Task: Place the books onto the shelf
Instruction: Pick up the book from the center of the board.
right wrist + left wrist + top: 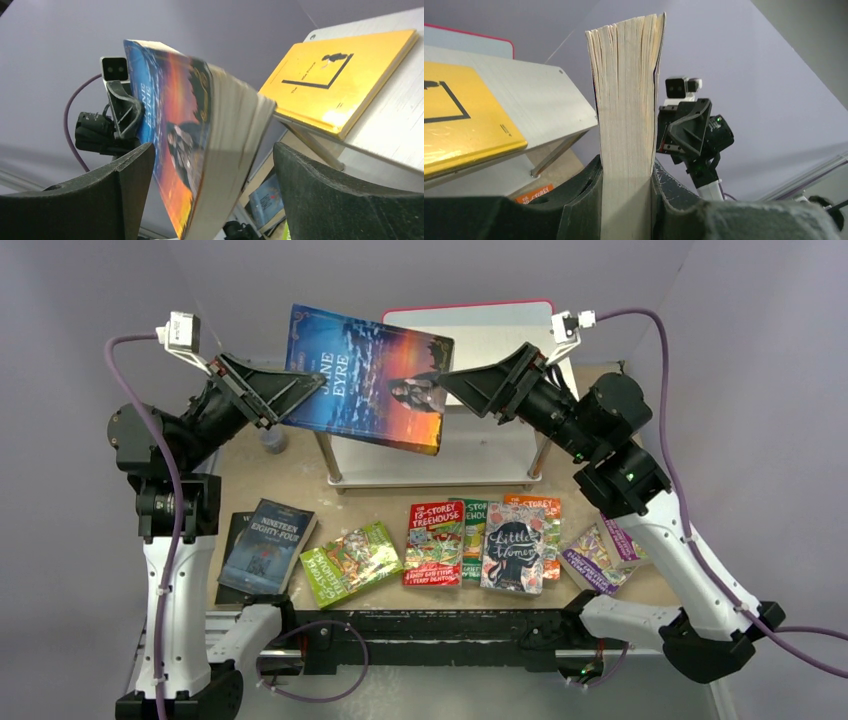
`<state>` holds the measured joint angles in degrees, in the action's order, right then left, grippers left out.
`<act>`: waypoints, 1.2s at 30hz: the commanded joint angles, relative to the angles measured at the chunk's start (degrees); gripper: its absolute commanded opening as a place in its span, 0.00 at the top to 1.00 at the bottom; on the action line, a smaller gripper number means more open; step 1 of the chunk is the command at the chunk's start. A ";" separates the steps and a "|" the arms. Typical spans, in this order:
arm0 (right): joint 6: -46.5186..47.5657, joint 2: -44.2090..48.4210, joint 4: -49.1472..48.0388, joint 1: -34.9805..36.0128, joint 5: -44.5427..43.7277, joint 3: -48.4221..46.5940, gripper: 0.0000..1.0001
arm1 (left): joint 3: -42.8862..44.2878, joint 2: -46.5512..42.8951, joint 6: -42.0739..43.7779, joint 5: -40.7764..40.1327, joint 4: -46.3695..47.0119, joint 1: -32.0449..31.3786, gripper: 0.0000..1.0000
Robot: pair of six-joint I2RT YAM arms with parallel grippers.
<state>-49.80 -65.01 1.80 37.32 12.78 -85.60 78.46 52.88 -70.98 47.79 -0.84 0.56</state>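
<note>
The Jane Eyre book (365, 380) hangs tilted in the air above the shelf (480, 455), its left edge clamped tight in the left end effector (297, 405), while the right end effector (443, 382) stands spread wide, straddling the opposite edge.

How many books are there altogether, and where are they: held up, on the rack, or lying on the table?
Held up by the left gripper (Jane Eyre): 1
On the shelf (yellow book): 1
Lying on the table, some overlapping: 9
Total: 11
</note>
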 commanded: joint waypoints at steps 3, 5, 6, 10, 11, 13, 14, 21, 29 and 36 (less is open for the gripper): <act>-11.26 2.52 -8.82 -0.09 -0.94 6.59 0.11 | 4.03 -0.30 -6.02 -9.97 13.90 -0.02 1.00; -13.15 2.31 -12.73 -0.14 1.83 7.82 0.10 | 3.65 -0.10 -6.16 -10.06 14.83 0.00 1.00; -13.80 1.82 -13.91 -0.11 3.39 7.65 0.10 | 3.50 -0.02 -6.33 -10.16 15.22 -0.03 1.00; -17.44 -0.61 -18.67 -0.08 9.01 6.87 0.11 | 3.39 0.44 -6.45 -10.30 16.23 -0.02 1.00; -18.01 -0.97 -19.36 -0.12 9.28 6.88 0.12 | 3.44 0.54 -6.38 -10.52 16.40 -0.03 1.00; -19.12 -1.81 -21.05 -0.13 10.01 6.83 0.16 | 3.32 0.76 -6.16 -11.18 16.35 -0.03 1.00; -19.87 -2.24 -21.73 -0.11 10.42 6.71 0.19 | 3.18 0.93 -6.04 -11.49 16.36 -0.03 1.00; -21.54 -5.92 -22.53 -0.23 10.02 4.49 0.54 | 2.33 2.76 -4.75 -11.79 15.16 0.01 1.00; -19.02 -8.17 -23.21 -2.86 7.36 3.61 1.00 | 12.12 9.32 15.99 -19.56 -16.92 0.23 0.52; -17.35 -13.25 -22.22 -6.24 8.53 -2.17 1.00 | 25.47 15.31 30.95 -40.75 -37.33 1.53 0.37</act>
<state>-68.40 -77.69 -13.52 32.93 22.22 -80.09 95.02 67.33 -51.92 23.18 -27.59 1.23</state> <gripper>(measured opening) 0.283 0.615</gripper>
